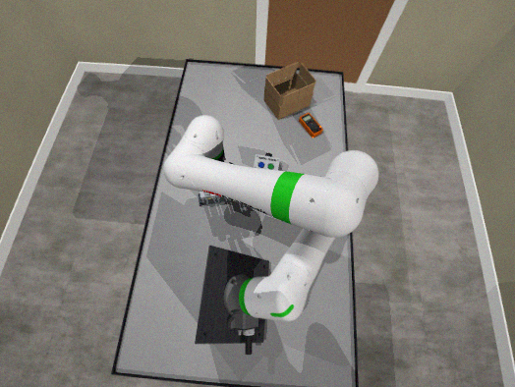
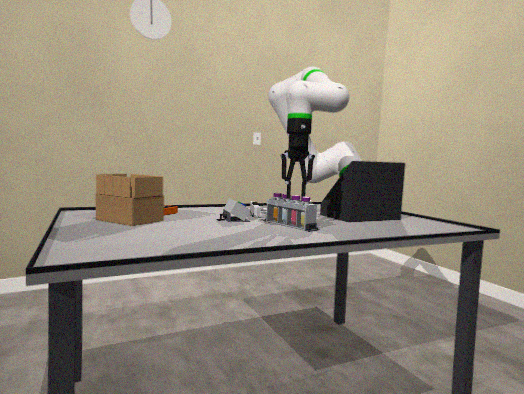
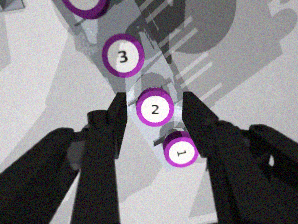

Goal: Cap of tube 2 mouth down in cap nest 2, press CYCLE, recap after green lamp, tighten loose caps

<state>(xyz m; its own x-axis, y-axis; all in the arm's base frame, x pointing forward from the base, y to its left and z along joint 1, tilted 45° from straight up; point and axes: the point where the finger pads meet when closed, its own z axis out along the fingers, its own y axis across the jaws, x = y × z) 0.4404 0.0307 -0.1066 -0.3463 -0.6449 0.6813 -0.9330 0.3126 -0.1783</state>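
From above, I see the white green-banded arm (image 1: 256,189) covering most of the grey tube rack (image 1: 208,198). In my wrist view the top edge cuts off the fourth purple-rimmed cap (image 3: 86,6). The cap tray's lamps I cannot make out.

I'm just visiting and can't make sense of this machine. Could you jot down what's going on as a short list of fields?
tool: open, fingers on either side of cap 2, holding nothing
cap 2: purple ring, white top, on its tube
cap 1: next in the row
cap 3: on the other side of cap 2
tube station: on the table under the tool
keys: blue and green, one housing
elsewhere on table: cardboard box, orange meter
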